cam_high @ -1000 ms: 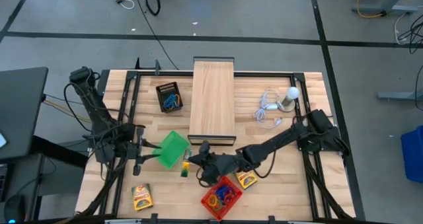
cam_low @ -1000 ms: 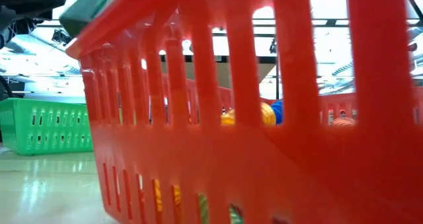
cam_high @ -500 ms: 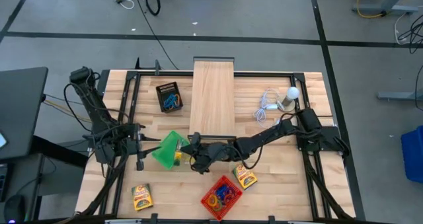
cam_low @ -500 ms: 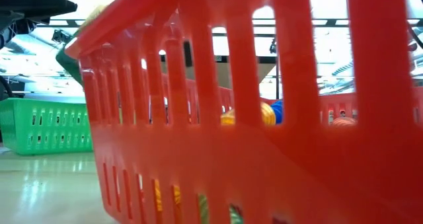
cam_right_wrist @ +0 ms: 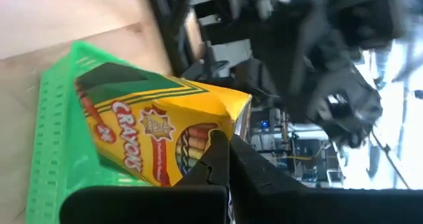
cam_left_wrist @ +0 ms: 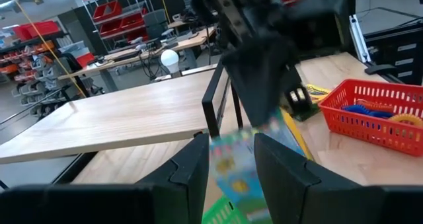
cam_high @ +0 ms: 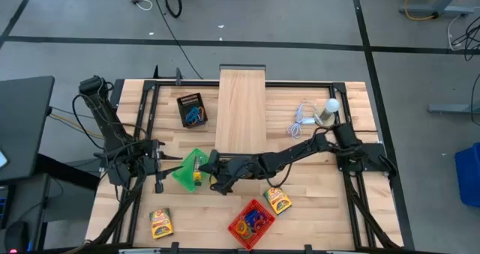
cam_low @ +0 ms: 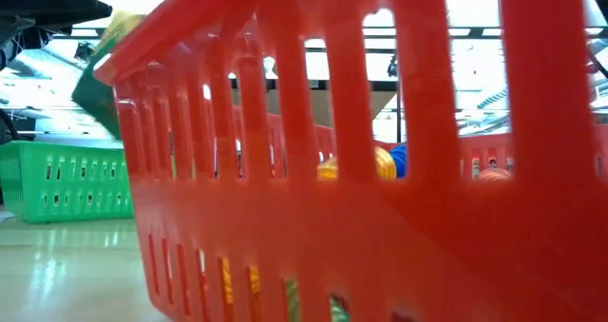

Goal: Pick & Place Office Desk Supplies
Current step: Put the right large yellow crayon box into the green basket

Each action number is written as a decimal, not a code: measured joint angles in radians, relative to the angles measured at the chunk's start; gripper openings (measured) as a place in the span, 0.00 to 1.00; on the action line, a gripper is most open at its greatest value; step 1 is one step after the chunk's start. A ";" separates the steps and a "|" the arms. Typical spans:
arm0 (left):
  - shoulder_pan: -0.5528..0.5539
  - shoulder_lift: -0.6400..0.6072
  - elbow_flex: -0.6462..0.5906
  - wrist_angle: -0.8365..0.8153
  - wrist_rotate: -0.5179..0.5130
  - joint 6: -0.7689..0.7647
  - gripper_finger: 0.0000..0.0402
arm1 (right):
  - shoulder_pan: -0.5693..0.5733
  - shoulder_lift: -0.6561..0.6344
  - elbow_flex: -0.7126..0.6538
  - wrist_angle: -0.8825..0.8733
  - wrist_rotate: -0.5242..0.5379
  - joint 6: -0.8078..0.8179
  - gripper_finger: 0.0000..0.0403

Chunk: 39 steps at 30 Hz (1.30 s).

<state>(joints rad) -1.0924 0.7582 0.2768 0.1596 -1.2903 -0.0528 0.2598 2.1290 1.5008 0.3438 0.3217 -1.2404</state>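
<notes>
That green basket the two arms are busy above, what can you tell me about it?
The green basket is a small plastic bin with slotted, mesh-like walls, bright green all over. It sits flat on the wooden table, and the left gripper is part open above it. A yellow-and-green crayon box is well above it, pinched in the right gripper. In the low view its slatted side shows behind the red basket.
</notes>
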 joint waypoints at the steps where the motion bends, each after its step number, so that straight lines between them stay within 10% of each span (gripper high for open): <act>1: 0.000 0.000 0.000 0.000 0.000 0.000 0.32 | 0.002 0.024 0.021 -0.002 0.010 -0.026 0.00; 11: -0.001 0.000 0.000 -0.005 -0.019 -0.002 0.32 | 0.018 0.231 0.248 -0.090 0.180 -0.197 0.00; 39: -0.001 0.001 0.000 -0.036 -0.019 -0.039 0.32 | -0.040 0.231 0.253 -0.179 0.280 -0.249 0.00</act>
<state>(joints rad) -1.0935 0.7593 0.2768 0.1238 -1.3090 -0.0917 0.2196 2.3604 1.7538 0.1646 0.6014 -1.4899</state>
